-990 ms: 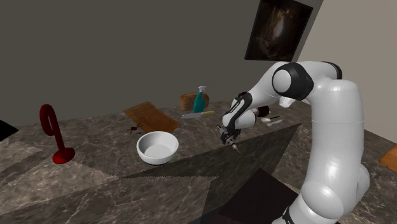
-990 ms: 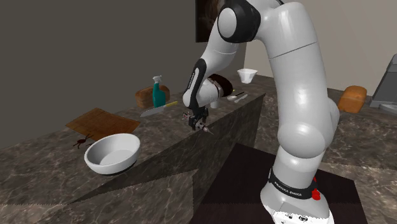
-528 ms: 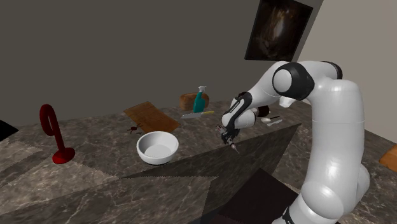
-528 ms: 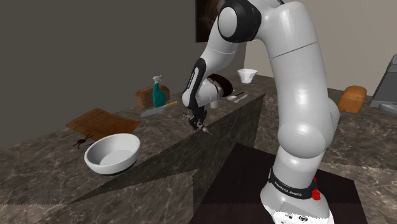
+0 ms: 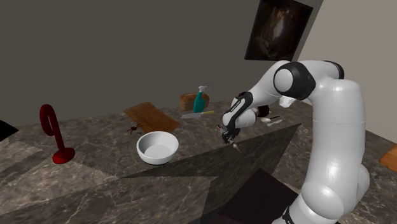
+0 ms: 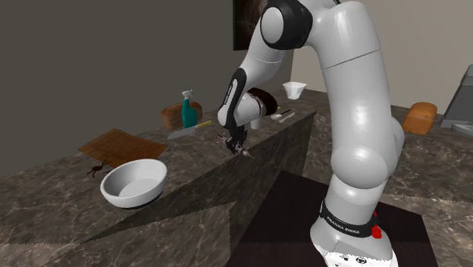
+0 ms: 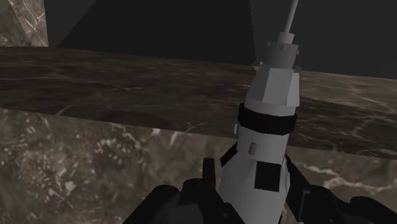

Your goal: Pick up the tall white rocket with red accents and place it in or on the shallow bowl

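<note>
In the shoulder view, a dark red holder (image 5: 54, 132) with a loop on top stands at the far left of the dark marbled tabletop (image 5: 89, 175). To its right, at about two o'clock, lies a brown cutting board (image 5: 150, 116) with a small dark red thing (image 5: 132, 130) at its near edge. The white bowl (image 5: 157, 147) sits upright at six o'clock from the board, nothing in it. Behind, at roughly one o'clock from the bowl, come a brown loaf (image 5: 187, 99), a blue-green spray bottle (image 5: 200, 100) and a knife (image 5: 198, 114) lying flat.

Further right the white arm (image 5: 332, 127) bends down from three o'clock, and its black jaws are clenched on the rocket (image 5: 233, 145), which points down and toward five o'clock. The bowl lies at about nine o'clock from the rocket, well apart from it. A dark picture (image 5: 278, 29) hangs on the wall at twelve o'clock above the arm.

The second exterior view puts the bowl (image 6: 135, 183) at eight o'clock from the rocket (image 6: 244, 154); a white cup (image 6: 295, 89) stands behind, at about one o'clock.

From the wrist, the rocket (image 7: 267, 127) is pale grey-white with black bands and black squares, a thin spire at its nose; the two black fingers (image 7: 191, 202) clasp its lower body on either side. I cannot tell whether its nose touches the tabletop.
</note>
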`<state>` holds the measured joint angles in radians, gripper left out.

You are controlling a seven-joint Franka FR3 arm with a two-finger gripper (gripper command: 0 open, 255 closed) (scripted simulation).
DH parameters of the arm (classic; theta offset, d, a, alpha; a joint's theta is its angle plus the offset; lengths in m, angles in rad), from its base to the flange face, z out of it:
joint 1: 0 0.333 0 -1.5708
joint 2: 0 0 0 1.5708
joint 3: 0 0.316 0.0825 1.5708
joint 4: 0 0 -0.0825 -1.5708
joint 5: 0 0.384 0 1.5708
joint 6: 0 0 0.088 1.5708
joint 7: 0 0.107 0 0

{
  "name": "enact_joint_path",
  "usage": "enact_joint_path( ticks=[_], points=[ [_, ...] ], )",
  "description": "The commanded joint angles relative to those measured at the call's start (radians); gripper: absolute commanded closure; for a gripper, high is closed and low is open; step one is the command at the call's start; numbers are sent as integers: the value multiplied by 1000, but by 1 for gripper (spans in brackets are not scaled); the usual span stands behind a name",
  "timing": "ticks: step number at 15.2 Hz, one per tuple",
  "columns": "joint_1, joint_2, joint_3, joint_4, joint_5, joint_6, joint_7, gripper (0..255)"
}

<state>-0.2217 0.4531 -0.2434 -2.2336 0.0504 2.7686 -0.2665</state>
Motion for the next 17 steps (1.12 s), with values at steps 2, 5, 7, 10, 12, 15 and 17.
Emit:
enact_joint_path(
  ticks=[2,5,7,10,12,15,17],
  points=[
    [9,-34,-12,-6,-12,-30,7,255],
    [18,-72,-24,-11,-24,-63,13,255],
    [23,-96,-31,-12,-33,-85,18,255],
    [31,-132,-40,-13,-46,-119,25,255],
    [35,-155,-46,-13,-55,-143,29,255],
    [41,-189,-53,-10,-69,-178,36,255],
    [45,-211,-57,-7,-77,-202,40,255]
  ],
)
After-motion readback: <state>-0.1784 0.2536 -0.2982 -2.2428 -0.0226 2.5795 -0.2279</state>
